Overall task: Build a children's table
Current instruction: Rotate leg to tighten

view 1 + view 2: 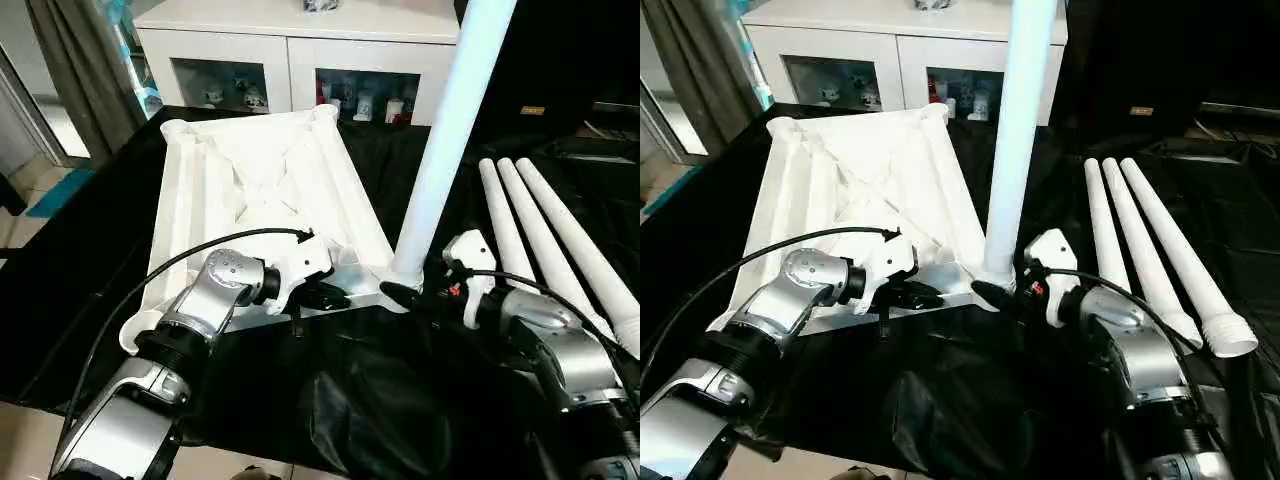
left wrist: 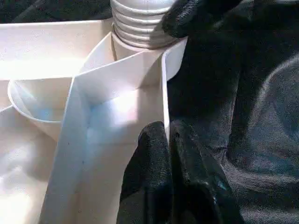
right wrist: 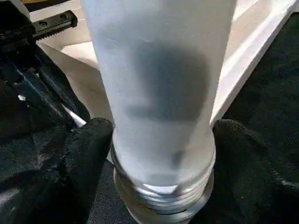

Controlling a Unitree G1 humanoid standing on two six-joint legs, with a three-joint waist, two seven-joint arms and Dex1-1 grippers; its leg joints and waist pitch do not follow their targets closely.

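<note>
While the children's table top (image 1: 265, 190) lies upside down on the black-draped surface (image 1: 380, 400) so its ribbed underside and corner sockets face up, the head camera's left eye shows one leg (image 1: 445, 140) standing upright in the near corner socket (image 1: 400, 285), the left gripper (image 1: 325, 297) at the top's near edge and the right gripper (image 1: 405, 297) at the leg's base. Three spare legs (image 1: 1145, 245) lie side by side to the robot's right in the right eye picture, within reach for the remaining sockets, with a white glass-door cabinet (image 1: 900, 60) behind. From the left wrist, the left fingers (image 2: 156, 163) are pinched shut on the thin edge wall, apparently steadying the top against twisting. From the right wrist, the right fingers (image 3: 88, 154) stand wide on either side of the leg just above its threaded collar (image 3: 163, 196), seemingly touching it, probably to turn it home.
</note>
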